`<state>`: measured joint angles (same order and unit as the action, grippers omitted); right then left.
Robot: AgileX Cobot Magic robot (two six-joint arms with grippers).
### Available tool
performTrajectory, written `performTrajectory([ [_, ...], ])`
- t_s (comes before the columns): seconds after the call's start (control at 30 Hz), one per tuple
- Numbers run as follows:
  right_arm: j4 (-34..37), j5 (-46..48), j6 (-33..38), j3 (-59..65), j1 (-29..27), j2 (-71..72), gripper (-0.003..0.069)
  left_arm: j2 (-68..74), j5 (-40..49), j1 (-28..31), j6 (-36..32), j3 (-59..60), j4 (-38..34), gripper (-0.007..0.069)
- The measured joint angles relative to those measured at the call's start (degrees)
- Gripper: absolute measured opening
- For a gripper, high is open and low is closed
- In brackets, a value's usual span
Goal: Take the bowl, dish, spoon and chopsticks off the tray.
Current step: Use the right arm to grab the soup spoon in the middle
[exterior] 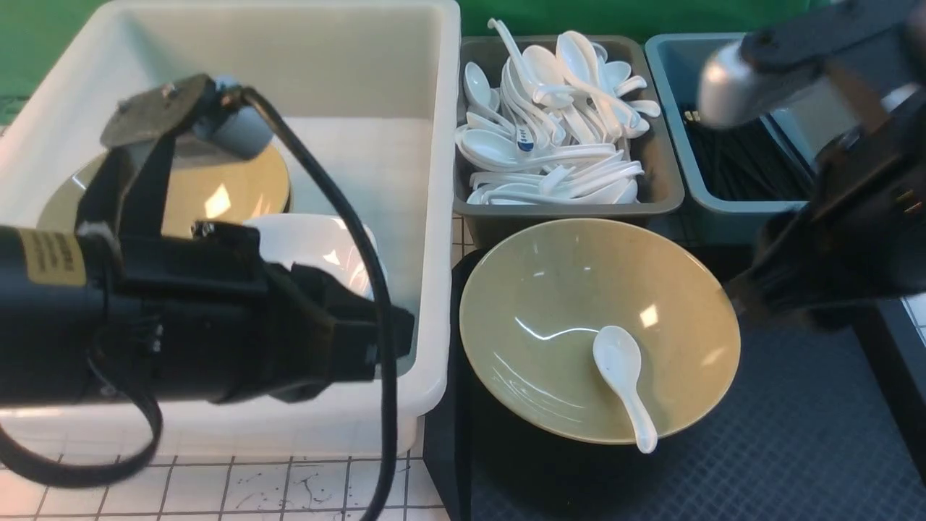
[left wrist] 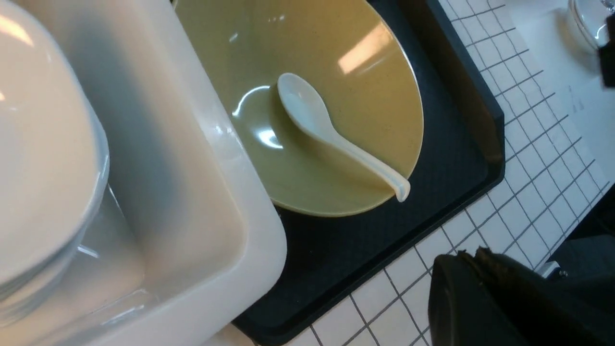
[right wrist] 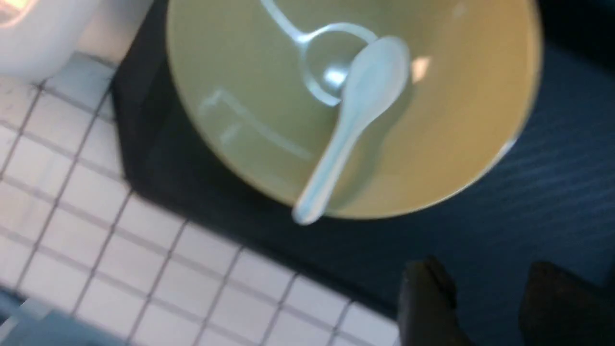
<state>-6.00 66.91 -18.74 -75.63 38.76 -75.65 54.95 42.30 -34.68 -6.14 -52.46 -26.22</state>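
Note:
The olive-yellow bowl stands on the black tray, with the white spoon lying inside it, handle over the near rim. The same bowl and spoon show in the right wrist view. My right gripper is open above bare tray, nothing between its fingers. In the front view it is blurred beside the bowl's right rim. My left gripper is shut and empty over white tiles near the tray's corner. No dish or chopsticks show on the tray.
A white tub left of the tray holds another olive bowl and stacked white dishes; my left arm reaches over it. Behind the tray stand a grey bin of white spoons and a blue-grey bin of black sticks.

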Motion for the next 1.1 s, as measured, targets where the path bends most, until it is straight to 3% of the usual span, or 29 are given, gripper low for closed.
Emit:
performTrajectory([
  [0.13,5.7,-2.2,0.1,2.2,0.0,-6.6,0.0347,-1.2,-0.3,0.0,-2.6,-0.7,-1.2,-0.0001],
  [0.37,6.8,-11.2,0.4,2.4,-0.9,-20.9,0.0486,-6.4,-1.1,0.0,-12.7,-0.7,-10.2,-0.0001],
  [0.5,7.0,-13.2,-0.8,1.6,-4.2,-25.6,0.0509,-9.5,-1.9,0.0,-17.5,-0.8,-14.5,-0.0001],
  [0.7,9.8,-13.3,-0.3,0.7,-7.6,-30.0,0.0510,-11.4,-2.0,0.0,-18.8,-0.8,-15.0,-0.0001],
  [0.87,10.9,-13.5,1.4,0.3,-7.6,-31.4,0.0486,-11.4,-2.0,0.0,-18.9,-0.8,-15.0,-0.0001],
  [1.0,10.9,-13.6,3.7,0.3,-7.6,-31.6,0.0404,-11.5,-2.0,0.0,-19.0,-0.8,-15.0,-0.0001],
  [1.1,10.9,-13.0,5.9,0.3,-7.6,-31.7,0.0290,-11.5,-2.0,0.0,-19.0,-0.8,-15.0,-0.0001],
])
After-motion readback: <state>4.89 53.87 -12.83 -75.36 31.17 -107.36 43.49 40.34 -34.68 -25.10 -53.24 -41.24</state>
